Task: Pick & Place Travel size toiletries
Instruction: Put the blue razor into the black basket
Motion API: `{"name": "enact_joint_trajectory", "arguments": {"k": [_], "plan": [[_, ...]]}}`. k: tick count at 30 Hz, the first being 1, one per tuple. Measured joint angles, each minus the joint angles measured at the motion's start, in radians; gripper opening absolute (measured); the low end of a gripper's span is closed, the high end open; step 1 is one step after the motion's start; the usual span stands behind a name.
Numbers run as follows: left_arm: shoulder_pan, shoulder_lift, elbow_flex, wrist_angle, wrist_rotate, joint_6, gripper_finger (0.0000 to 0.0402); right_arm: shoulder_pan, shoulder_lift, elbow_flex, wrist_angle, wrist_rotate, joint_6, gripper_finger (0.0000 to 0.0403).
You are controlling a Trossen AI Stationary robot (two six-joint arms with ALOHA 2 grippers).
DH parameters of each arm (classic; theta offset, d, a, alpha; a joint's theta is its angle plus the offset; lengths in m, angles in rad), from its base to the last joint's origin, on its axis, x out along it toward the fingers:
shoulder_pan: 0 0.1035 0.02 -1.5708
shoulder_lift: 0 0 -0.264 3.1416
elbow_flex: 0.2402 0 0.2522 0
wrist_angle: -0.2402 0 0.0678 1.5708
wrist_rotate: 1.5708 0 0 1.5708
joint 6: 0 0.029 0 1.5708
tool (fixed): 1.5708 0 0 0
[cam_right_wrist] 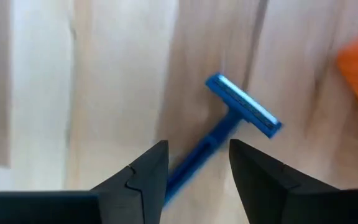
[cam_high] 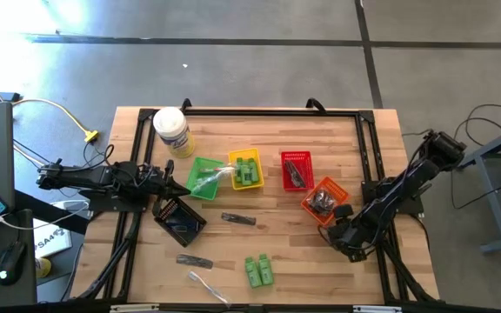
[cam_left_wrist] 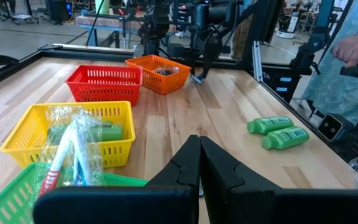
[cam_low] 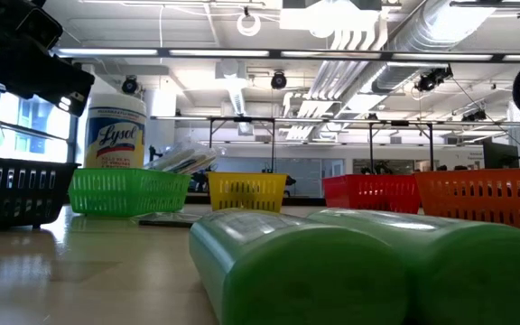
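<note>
Two green bottles (cam_high: 259,269) lie side by side near the table's front edge, with bare wood around them; in the low view they fill the foreground. Just left of them rest a clear-wrapped stick (cam_high: 205,285) and a small dark packet (cam_high: 194,261), and a second dark packet (cam_high: 238,219) lies farther in, toward the middle. Open wood stretches between these loose pieces and the row of baskets.

At the right side, the right gripper (cam_right_wrist: 197,165) hangs low over the table (cam_high: 320,269), just front of the orange basket (cam_high: 325,199). Its fingers stand apart, either side of the handle of a blue razor (cam_right_wrist: 241,115); whether they touch the handle cannot be told. The razor lies flat on the wood, head toward the orange basket.

At the left side, the left gripper (cam_high: 174,185) is closed and empty, above the black basket (cam_high: 179,219) and beside the green basket (cam_high: 203,176), which holds wrapped sticks. Next come the yellow basket (cam_high: 245,169) with green bottles inside, then the red basket (cam_high: 297,169). A white jar (cam_high: 171,130) stands near the far left corner.
</note>
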Motion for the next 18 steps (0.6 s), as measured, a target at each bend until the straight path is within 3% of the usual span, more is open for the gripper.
{"name": "enact_joint_trajectory", "arguments": {"k": [10,18], "plan": [[0.0,0.0,0.0,0.002,0.0,0.0,0.0,-0.001,0.003,0.0,0.01,-0.033,0.161,0.0162],[0.0,0.0,0.0,0.003,0.0,-0.011,0.0,-0.001,0.108,0.013,0.02,-0.053,0.207,0.0144]]}}
